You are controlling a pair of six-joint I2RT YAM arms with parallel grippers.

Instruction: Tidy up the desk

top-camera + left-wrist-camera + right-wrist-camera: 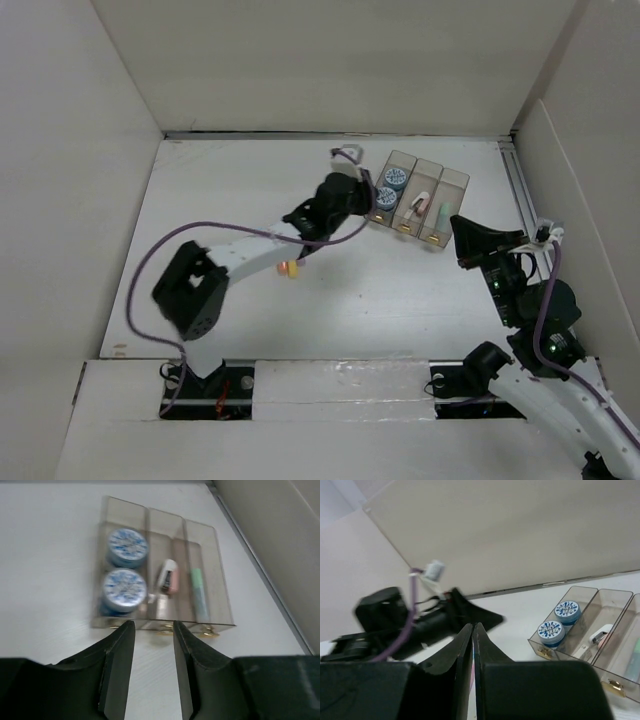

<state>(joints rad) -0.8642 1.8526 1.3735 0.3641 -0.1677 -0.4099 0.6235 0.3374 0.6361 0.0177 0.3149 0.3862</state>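
— Three compartments of the clear bin (pixel 455 178) were already filled in the overhead view. They held two blue-topped tins (pixel 390 188), a pink-and-white block (pixel 421 200) and a green stick (pixel 441 213). The bin sat on the bench (pixel 420 310), towards the far right corner.

— And the arms?

— The left gripper (pixel 368 196) hung just beside the bin's left side, and the right gripper (pixel 458 224) was near its right side. A few small items, orange and yellow among them, showed by the left arm, mid-bench.

— What about the left wrist view?

— Its jaws stood a little apart, empty, aimed at the bin (pixel 220 580). The tins sat in the left compartment, the block in the middle and the stick in the right.

— And the right wrist?

— Jaws pressed together, gripping nothing, with the bin (pixel 600 590) off to the right.

— So how far along was it?

— Partly done, I'd judge. Those small items by the left arm were still left to put away.
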